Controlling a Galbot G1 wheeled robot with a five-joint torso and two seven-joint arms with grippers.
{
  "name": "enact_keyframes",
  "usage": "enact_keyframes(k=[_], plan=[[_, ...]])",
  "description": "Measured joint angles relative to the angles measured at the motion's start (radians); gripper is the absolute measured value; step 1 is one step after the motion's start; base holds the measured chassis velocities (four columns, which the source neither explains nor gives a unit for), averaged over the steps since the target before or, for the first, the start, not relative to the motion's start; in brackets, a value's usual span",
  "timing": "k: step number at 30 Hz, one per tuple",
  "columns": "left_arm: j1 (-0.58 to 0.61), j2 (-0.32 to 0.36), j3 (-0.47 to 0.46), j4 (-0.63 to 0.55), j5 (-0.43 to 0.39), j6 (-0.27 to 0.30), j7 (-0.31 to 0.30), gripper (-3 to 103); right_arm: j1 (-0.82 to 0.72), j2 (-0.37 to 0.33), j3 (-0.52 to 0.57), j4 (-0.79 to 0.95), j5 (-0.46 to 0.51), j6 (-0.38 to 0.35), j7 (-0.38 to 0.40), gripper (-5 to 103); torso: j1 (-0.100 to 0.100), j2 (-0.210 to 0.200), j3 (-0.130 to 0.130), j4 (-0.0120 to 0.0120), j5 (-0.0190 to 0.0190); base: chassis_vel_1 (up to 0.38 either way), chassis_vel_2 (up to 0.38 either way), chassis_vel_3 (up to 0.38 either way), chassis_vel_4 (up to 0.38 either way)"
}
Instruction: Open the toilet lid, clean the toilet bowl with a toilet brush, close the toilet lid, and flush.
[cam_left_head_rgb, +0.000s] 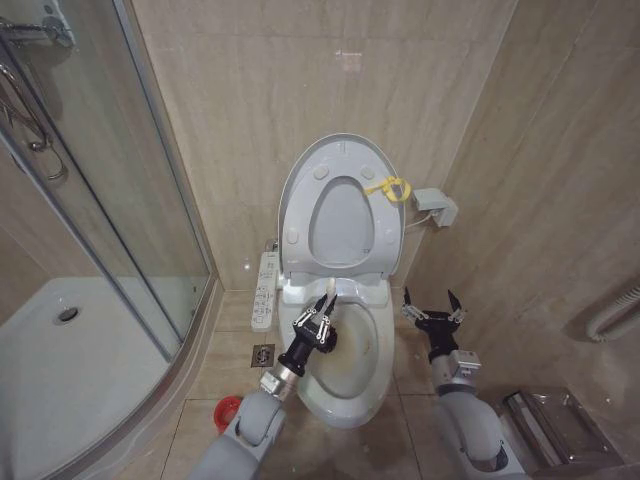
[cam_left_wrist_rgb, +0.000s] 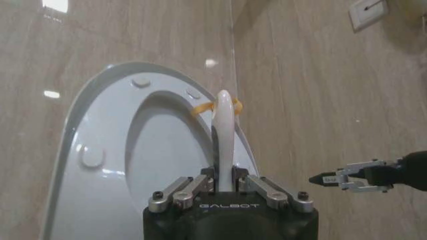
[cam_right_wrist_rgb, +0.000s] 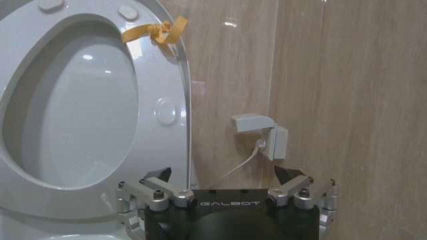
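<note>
Toilet lid (cam_left_head_rgb: 340, 205) stands behind toilet bowl (cam_left_head_rgb: 350, 365); left gripper (cam_left_head_rgb: 317, 325) w/ toilet brush (cam_left_head_rgb: 328, 298) above bowl, right gripper (cam_left_head_rgb: 435, 312) to bowl's right.

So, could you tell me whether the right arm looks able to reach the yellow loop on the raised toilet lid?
Probably yes: the right gripper is open beside the bowl, and nothing stands between it and the yellow loop on the toilet lid.

Soft, even indoor light fills the room. Bright ceiling-lamp reflections glare off the glossy beige wall tiles (cam_left_wrist_rgb: 55, 5), and smaller highlights sit on the raised white glossy oval plastic toilet lid (cam_right_wrist_rgb: 167, 112). Shadows are faint. The left wrist view is slightly hazy.
</note>
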Motion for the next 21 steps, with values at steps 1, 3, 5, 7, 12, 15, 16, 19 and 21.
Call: enact_keyframes(k=[1, 3, 5, 7, 12, 15, 16, 19, 21], plan=[[0.014, 0.01, -0.007, -0.021, 0.003, 0.001, -0.002, 15, 0.0, 0.0, 0.0, 0.0, 0.0, 0.0, 0.0, 100, 0.0, 0.0, 0.0, 0.0002, 0.0, 0.0, 0.0, 0.0, 0.0], [0.037, 0.025, -0.02, -0.055, 0.005, 0.004, -0.005, 15, 0.0, 0.0, 0.0, 0.0, 0.0, 0.0, 0.0, 100, 0.0, 0.0, 0.0, 0.0001, 0.0, 0.0, 0.0, 0.0, 0.0], [0.073, 0.044, -0.039, -0.099, 0.008, 0.012, -0.009, 15, 0.0, 0.0, 0.0, 0.0, 0.0, 0.0, 0.0, 100, 0.0, 0.0, 0.0, 0.0002, 0.0, 0.0, 0.0, 0.0, 0.0], [0.098, 0.055, -0.05, -0.131, 0.01, 0.016, -0.012, 15, 0.0, 0.0, 0.0, 0.0, 0.0, 0.0, 0.0, 100, 0.0, 0.0, 0.0, 0.0002, 0.0, 0.0, 0.0, 0.0, 0.0], [0.17, 0.082, -0.095, -0.241, 0.021, 0.034, -0.041, 15, 0.0, 0.0, 0.0, 0.0, 0.0, 0.0, 0.0, 100, 0.0, 0.0, 0.0, 0.0001, 0.0, 0.0, 0.0, 0.0, 0.0], [0.203, 0.094, -0.123, -0.294, 0.023, 0.041, -0.051, 15, 0.0, 0.0, 0.0, 0.0, 0.0, 0.0, 0.0, 100, 0.0, 0.0, 0.0, -0.0001, 0.0, 0.0, 0.0, 0.0, 0.0], [0.222, 0.099, -0.142, -0.32, 0.024, 0.043, -0.054, 15, 0.0, 0.0, 0.0, 0.0, 0.0, 0.0, 0.0, 100, 0.0, 0.0, 0.0, -0.0003, -0.0001, 0.0, 0.0, 0.0, 0.0], [0.284, 0.115, -0.208, -0.383, 0.03, 0.046, -0.059, 15, 0.0, 0.0, 0.0, 0.0, 0.0, 0.0, 0.0, 100, 0.0, 0.0, 0.0, 0.0, 0.0001, 0.0, 0.0, 0.0, 0.0], [0.313, 0.118, -0.235, -0.405, 0.034, 0.046, -0.06, 15, 0.0, 0.0, 0.0, 0.0, 0.0, 0.0, 0.0, 100, 0.0, 0.0, 0.0, 0.0, -0.0001, 0.0, 0.0, 0.0, 0.0]])
